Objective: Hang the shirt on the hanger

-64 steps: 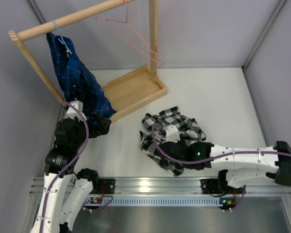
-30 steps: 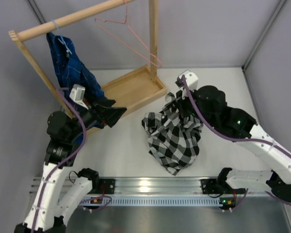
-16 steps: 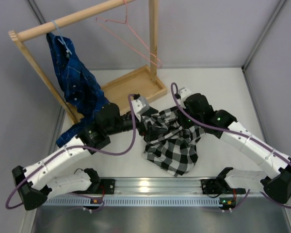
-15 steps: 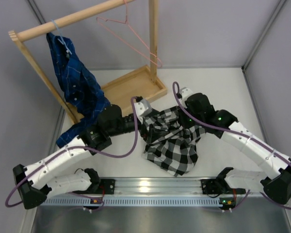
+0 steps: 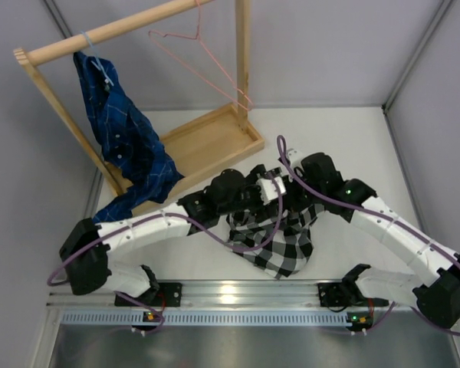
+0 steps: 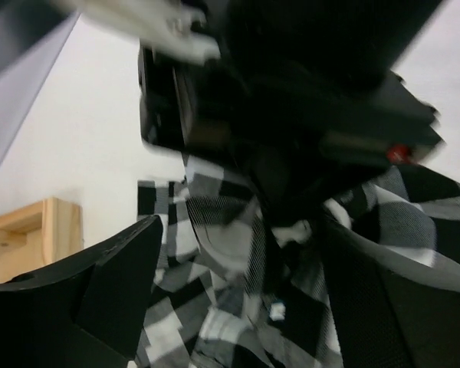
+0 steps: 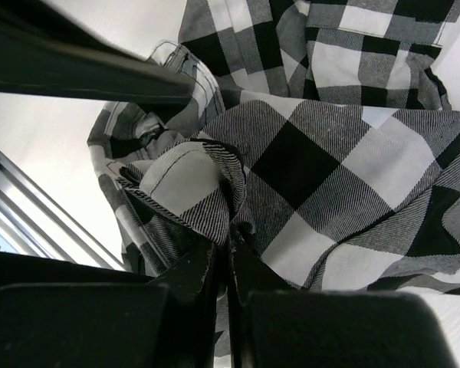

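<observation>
- The right gripper pinches one thin fold of the shirt, which is bunched mid-table. A tug could pull the fold free.
- The left gripper, jaws wide, straddles cloth right beside the right one (very close). Closing here risks a knock, or grabbing several layers blind.
- The hanger hangs loose at 11 o'clock from the shirt. A snagging carry could unhook it.
</observation>
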You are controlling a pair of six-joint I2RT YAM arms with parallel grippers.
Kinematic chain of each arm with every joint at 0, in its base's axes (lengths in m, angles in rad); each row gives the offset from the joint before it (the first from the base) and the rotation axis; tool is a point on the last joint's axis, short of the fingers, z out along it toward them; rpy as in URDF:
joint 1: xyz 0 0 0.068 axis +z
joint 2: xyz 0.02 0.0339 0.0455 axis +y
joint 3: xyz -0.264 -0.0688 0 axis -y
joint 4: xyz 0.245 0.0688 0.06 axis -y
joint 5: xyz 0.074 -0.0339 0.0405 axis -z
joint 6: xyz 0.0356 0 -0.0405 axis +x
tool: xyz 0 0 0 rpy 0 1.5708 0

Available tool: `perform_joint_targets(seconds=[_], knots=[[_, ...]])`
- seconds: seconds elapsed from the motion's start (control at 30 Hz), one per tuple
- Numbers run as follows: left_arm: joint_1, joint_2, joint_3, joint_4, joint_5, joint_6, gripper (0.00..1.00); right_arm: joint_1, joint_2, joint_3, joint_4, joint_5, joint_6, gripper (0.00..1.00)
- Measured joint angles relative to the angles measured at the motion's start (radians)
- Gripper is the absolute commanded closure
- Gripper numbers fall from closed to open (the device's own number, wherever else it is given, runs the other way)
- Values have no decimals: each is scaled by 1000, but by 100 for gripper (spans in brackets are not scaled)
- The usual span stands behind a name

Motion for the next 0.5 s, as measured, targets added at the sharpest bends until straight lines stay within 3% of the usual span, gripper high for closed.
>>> perform_joint_targets(seconds=[0.13,0.37,0.5], knots=[[0,132,141,-54,10,40,39,-16,-13,-11,2,-9,-7,100],[-1,155,159,-95,13,87,43,-57,-36,-12,3,-38,-9,100],[-1,151,159,-109,11,100,36,-72,-43,-12,4,-56,-14,100]])
